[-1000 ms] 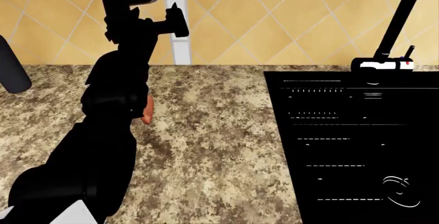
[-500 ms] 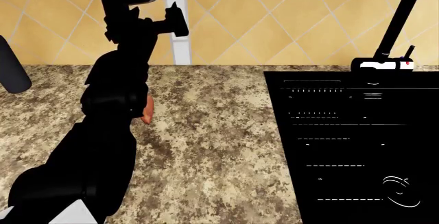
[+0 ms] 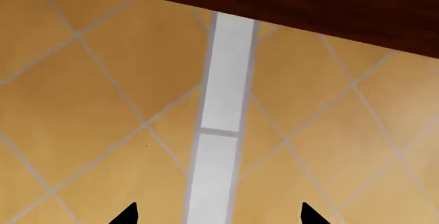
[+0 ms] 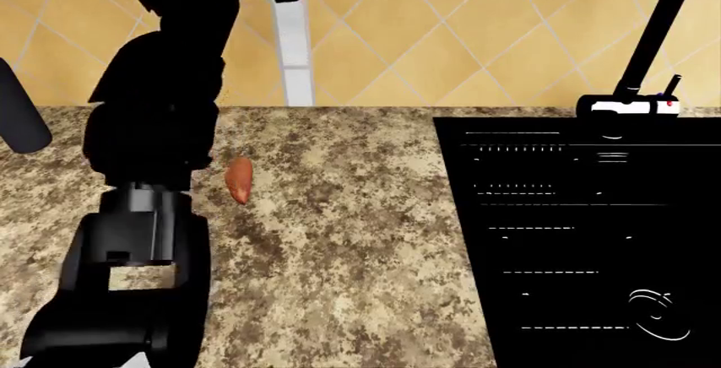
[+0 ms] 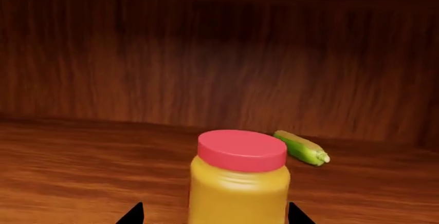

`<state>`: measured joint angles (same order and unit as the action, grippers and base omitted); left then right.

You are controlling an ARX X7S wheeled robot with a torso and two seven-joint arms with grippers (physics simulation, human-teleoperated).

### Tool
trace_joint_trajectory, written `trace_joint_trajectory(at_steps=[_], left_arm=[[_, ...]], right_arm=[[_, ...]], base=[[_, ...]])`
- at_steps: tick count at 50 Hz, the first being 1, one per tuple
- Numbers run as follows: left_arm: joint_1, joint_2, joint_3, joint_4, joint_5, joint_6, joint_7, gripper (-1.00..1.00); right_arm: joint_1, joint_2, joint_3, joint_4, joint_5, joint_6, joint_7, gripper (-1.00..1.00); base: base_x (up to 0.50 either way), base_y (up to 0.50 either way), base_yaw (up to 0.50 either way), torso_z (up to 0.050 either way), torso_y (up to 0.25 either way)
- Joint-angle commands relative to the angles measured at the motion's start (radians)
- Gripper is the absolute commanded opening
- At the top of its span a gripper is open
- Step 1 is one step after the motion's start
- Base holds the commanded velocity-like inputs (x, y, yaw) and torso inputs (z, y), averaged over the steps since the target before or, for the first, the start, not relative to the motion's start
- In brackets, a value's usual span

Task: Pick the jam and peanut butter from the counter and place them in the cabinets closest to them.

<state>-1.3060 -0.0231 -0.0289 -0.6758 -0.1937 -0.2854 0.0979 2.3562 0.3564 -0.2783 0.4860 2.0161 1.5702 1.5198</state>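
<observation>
- Red-lidded peanut butter (image 5: 239,180): upright on wooden cabinet shelf, between spread tips of right gripper (image 5: 214,215), seemingly just set down.
- Left gripper (image 3: 218,215): tips apart, empty, raised facing tiled wall.
- Jam: unseen.

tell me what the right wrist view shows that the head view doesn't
Only the right wrist view shows the peanut butter standing upright on a wooden cabinet shelf, between the right gripper's fingertips, with a green vegetable behind it. Only the head view shows the counter, the sink, the faucet, an orange vegetable and the raised left arm. They share nothing visible.
</observation>
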Motion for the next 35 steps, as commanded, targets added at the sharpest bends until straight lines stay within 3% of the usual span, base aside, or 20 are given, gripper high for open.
trace_joint_trajectory(at_steps=[1,12,24,35], left_arm=[[0.109,-0.040,0.082,0.622,-0.086,-0.372,-0.080,1.00],[0.146,-0.073,0.095,0.862,-0.131,-0.507,-0.121,1.00],[0.180,-0.111,0.049,1.134,-0.194,-0.687,-0.195,1.00],[0.215,-0.128,-0.016,1.297,-0.241,-0.765,-0.240,1.00]], right_arm=[[0.000,0.049,-0.048,-0.079,0.076,0.000,0.051,1.00],[0.000,0.070,-0.030,-0.149,0.090,-0.010,0.051,1.00],[0.000,0.188,-0.154,-0.320,0.267,-0.199,0.051,1.00],[0.000,0.263,-0.150,-0.466,0.347,-0.304,0.051,1.00]], base=[[0.00,0.00,0.00,0.000,0.000],[0.00,0.00,0.00,0.000,0.000],[0.00,0.00,0.00,0.000,0.000],[0.00,0.00,0.00,0.000,0.000]])
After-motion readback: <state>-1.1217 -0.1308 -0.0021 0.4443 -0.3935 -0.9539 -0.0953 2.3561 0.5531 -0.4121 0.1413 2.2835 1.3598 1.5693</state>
